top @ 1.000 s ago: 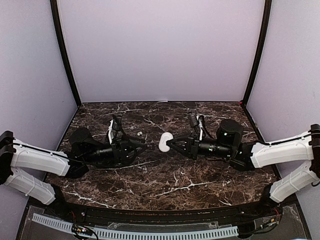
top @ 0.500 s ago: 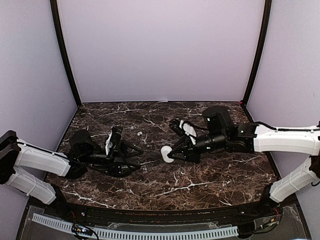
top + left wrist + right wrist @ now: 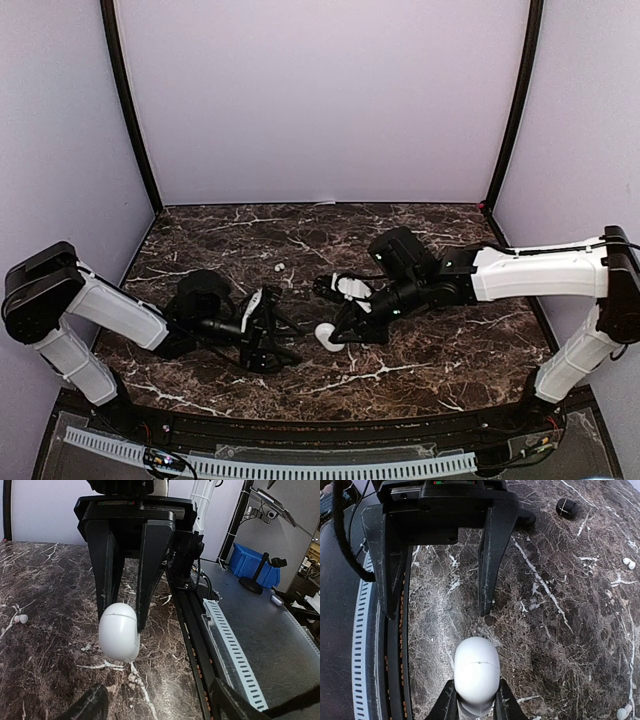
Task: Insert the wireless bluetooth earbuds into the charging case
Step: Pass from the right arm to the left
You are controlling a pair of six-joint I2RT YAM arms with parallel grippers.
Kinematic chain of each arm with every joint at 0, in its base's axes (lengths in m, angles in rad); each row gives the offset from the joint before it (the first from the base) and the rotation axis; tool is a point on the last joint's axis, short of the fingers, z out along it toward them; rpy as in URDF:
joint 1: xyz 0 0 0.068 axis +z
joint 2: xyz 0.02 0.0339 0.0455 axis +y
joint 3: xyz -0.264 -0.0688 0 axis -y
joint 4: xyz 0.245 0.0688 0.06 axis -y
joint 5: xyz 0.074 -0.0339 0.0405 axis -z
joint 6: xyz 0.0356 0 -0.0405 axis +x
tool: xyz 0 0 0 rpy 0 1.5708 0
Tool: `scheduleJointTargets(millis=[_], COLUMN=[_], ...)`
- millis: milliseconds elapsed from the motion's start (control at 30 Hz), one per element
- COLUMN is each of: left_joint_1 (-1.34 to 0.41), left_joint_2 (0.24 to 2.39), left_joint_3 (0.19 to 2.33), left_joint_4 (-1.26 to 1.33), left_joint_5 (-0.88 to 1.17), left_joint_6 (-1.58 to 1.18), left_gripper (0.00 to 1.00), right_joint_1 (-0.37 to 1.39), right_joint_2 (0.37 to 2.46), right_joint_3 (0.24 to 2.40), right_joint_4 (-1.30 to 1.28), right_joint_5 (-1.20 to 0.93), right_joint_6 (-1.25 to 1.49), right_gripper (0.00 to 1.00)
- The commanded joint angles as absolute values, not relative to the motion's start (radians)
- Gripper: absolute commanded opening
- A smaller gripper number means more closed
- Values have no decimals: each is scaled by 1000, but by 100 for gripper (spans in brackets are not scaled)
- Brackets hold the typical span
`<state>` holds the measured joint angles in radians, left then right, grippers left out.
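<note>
My right gripper is shut on a white oval charging case, lid closed with its seam showing, held low over the marble table. The right wrist view shows the case pinched at its near end between my fingers. My left gripper is open and empty, facing the case from the left with a short gap; in its own view the case hangs just ahead. A tiny white earbud lies farther back; it also shows in the left wrist view.
The right wrist view shows a small black rounded object on the marble, a pair of white buds and another white bud at the right edge. The table's near edge with a black rail and white slotted strip lies close in front of both grippers.
My right gripper carried the white case down, turning as it went. My left gripper swung right and nearer, now open and facing the case.
</note>
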<state>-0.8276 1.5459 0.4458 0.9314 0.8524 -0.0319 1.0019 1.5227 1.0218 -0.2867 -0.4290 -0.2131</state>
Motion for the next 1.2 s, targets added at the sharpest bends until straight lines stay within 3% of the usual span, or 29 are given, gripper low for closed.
scheduleJointTargets(millis=[0, 567, 700, 933, 1167], left_joint_1=[-828, -831, -831, -836, -838], left_joint_2=[1598, 1753, 1755, 1761, 1760], left_joint_3=[399, 365, 366, 380, 390], left_joint_4=[1049, 1322, 1327, 1297, 1277], left_joint_5=[852, 771, 766, 771, 776], left_joint_6=[18, -59, -55, -54, -46], left_gripper=[75, 56, 49, 47, 34], right_joint_1=[1013, 1034, 1037, 1041, 1044], right_joint_2=[1567, 1694, 1704, 1721, 1727], right_joint_3=[1057, 1114, 1118, 1130, 1131], right_joint_4=[-243, -205, -201, -205, -209], right_joint_5=[-480, -535, -537, -530, -523], right_joint_6=[-238, -261, -259, -258, -258], right_gripper=[17, 16, 16, 16, 16])
